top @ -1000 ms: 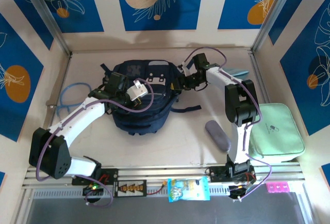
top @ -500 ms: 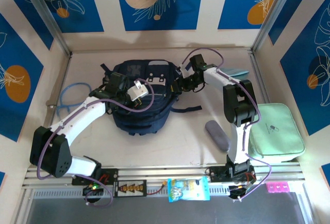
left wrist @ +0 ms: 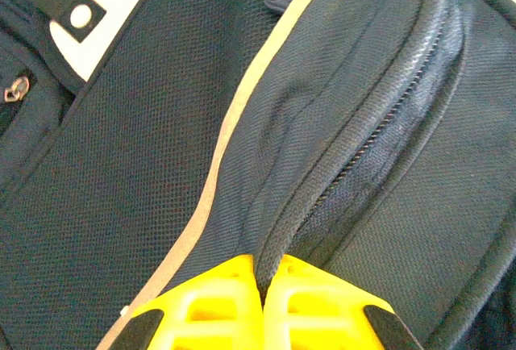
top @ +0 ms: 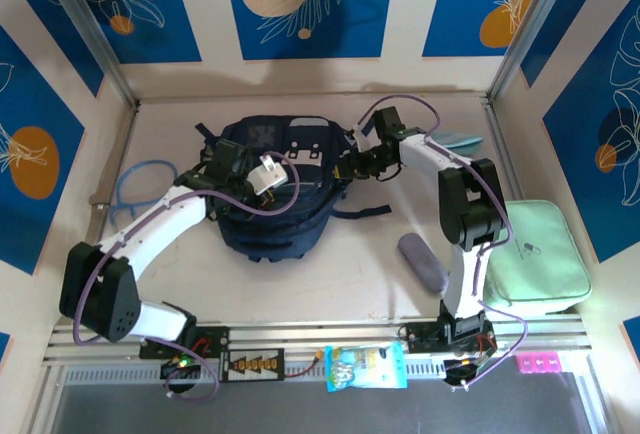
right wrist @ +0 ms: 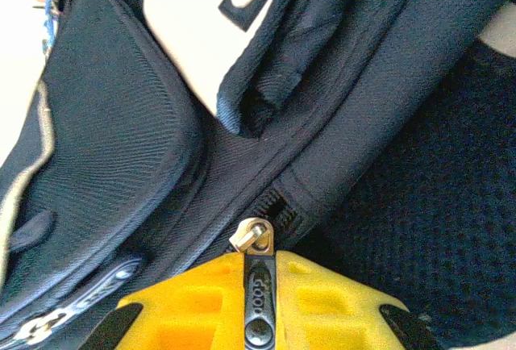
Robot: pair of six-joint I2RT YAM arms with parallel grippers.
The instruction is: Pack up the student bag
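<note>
From above, we see the student bag point(top: 272, 216) lying flat, a little toward twelve o'clock from the table's middle. The left gripper point(top: 232, 166) rests on the bag's top panel at its ten o'clock side, and the right gripper point(top: 348, 164) meets its rim at two o'clock. The mint-green case point(top: 535, 254) lies well apart, at four o'clock on the table.

At the left wrist, the left gripper point(left wrist: 262, 281) is clenched on a raised fold of the bag's navy fabric, just beside the closed zip point(left wrist: 379, 136) running off toward one o'clock.

At the right wrist, the right gripper point(right wrist: 258, 268) is pinched on the black zip pull point(right wrist: 257, 302), with the metal slider point(right wrist: 251, 235) poking out at twelve o'clock.

We judge that opening the bag is the step in hand. The thin pull could slip from the pads if it is tugged at an angle. The fold could slide out of the left grip and let the whole bag drag. Loose fabric beside the teeth could jam the slider.
</note>
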